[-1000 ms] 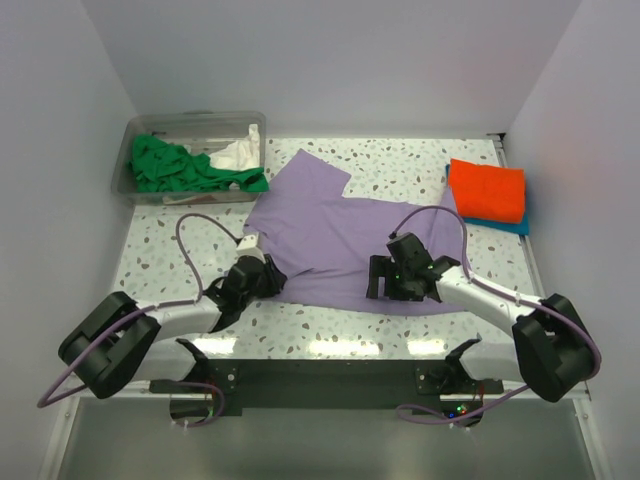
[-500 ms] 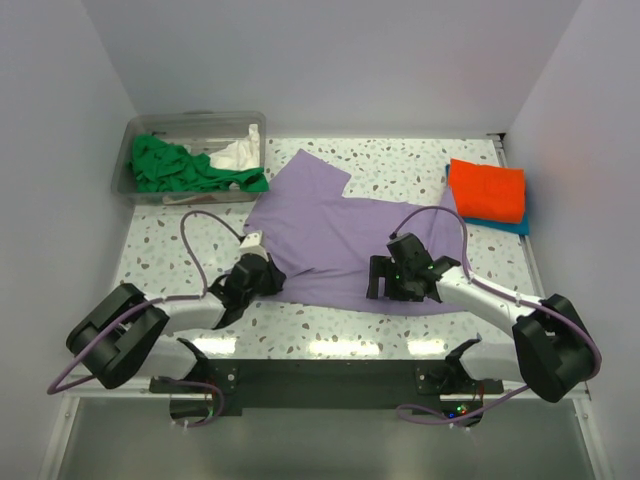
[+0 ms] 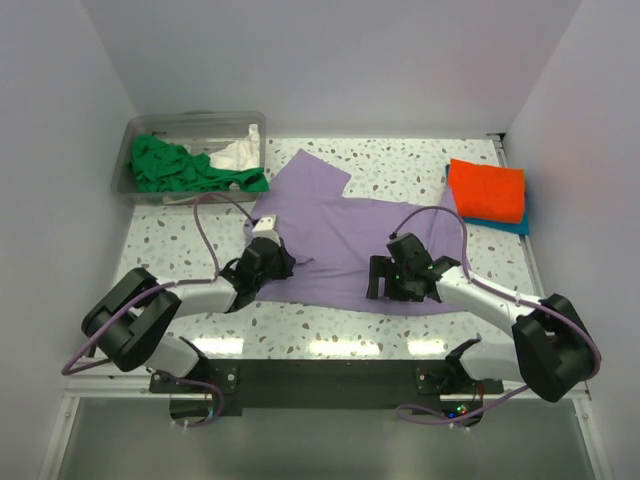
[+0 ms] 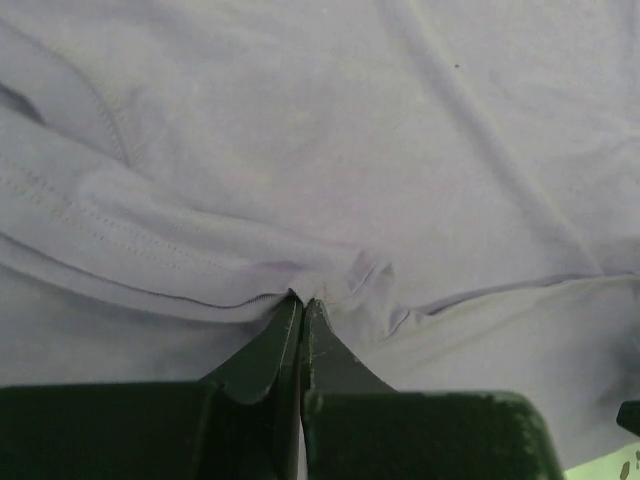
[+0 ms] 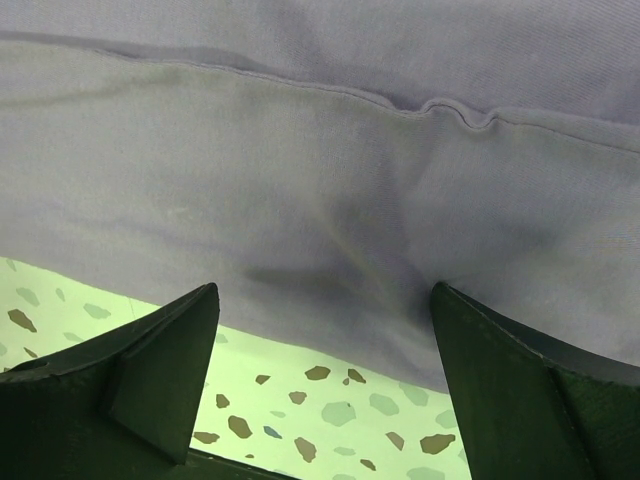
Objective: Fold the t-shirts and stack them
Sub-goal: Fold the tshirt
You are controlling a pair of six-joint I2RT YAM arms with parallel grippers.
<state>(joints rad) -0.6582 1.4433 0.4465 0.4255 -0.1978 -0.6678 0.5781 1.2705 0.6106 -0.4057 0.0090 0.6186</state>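
We see a lavender t-shirt (image 3: 340, 235) lying spread and rumpled on the table (image 3: 150, 245), one sleeve pointing away from both jaws. The left jaws, pressed together, pinch a small ridge of its cloth beside a stitched seam. Its near hem lies flat between the parted right jaws. Well beyond the left jaws, a green t-shirt (image 3: 185, 168) lies heaped against a white t-shirt (image 3: 238, 155). Beyond the right jaws, a folded orange t-shirt (image 3: 486, 190) rests on a blue t-shirt (image 3: 516, 226).

Lavender t-shirt (image 4: 330, 130) fills the view ahead of the jaws. The left gripper (image 4: 302, 300) is closed, tips pinching a bunched hem fold (image 4: 300, 270). Stitched seams run off to the left of the jaws.
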